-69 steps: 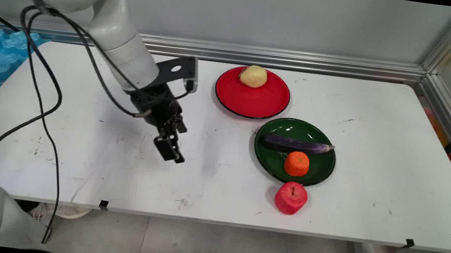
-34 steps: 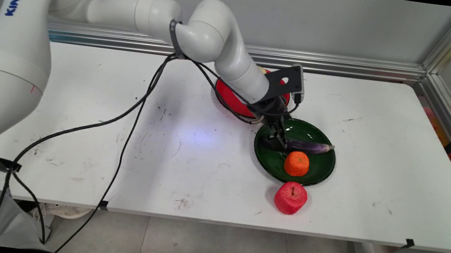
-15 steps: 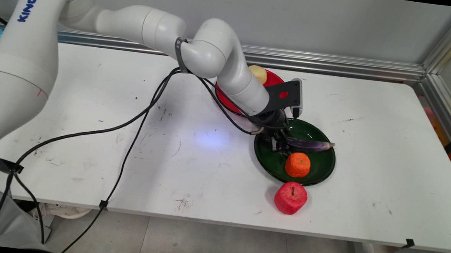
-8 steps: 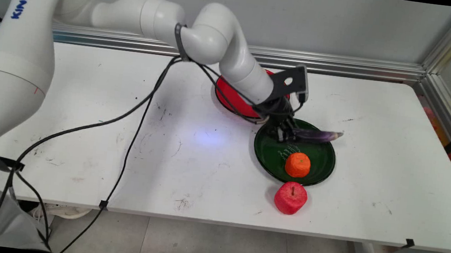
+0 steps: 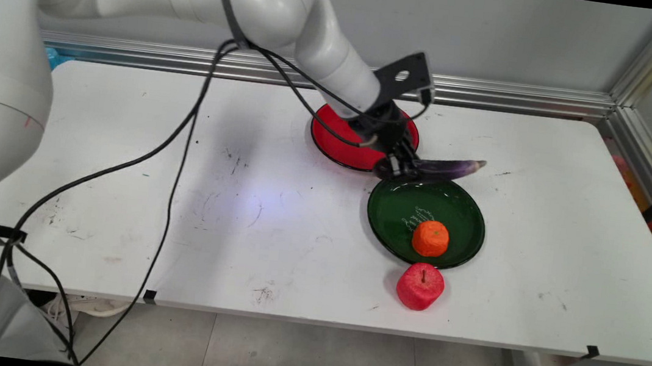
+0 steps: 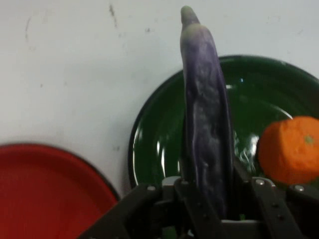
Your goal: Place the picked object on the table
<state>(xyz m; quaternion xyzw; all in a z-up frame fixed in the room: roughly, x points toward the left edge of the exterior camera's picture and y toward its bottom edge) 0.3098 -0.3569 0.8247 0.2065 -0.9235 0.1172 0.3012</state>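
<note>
My gripper (image 5: 401,167) is shut on a long purple eggplant (image 5: 441,167) and holds it in the air above the far rim of the green plate (image 5: 397,206). In the hand view the eggplant (image 6: 205,124) rises straight up from between my fingers (image 6: 192,201), over the green plate (image 6: 154,144). An orange (image 5: 430,238) lies on the green plate, seen at the right in the hand view as well (image 6: 289,149). The red plate (image 5: 336,144) sits just behind, partly hidden by my arm, and its rim (image 6: 45,189) fills the hand view's lower left.
A red apple (image 5: 420,286) stands on the table in front of the green plate, near the table's front edge. Black cables hang from the arm across the left half of the table. An aluminium rail runs along the back and right side.
The gripper came from the left, closed on the eggplant lying on the green plate, and has lifted it up and toward the back. The orange shifted slightly on the plate.
</note>
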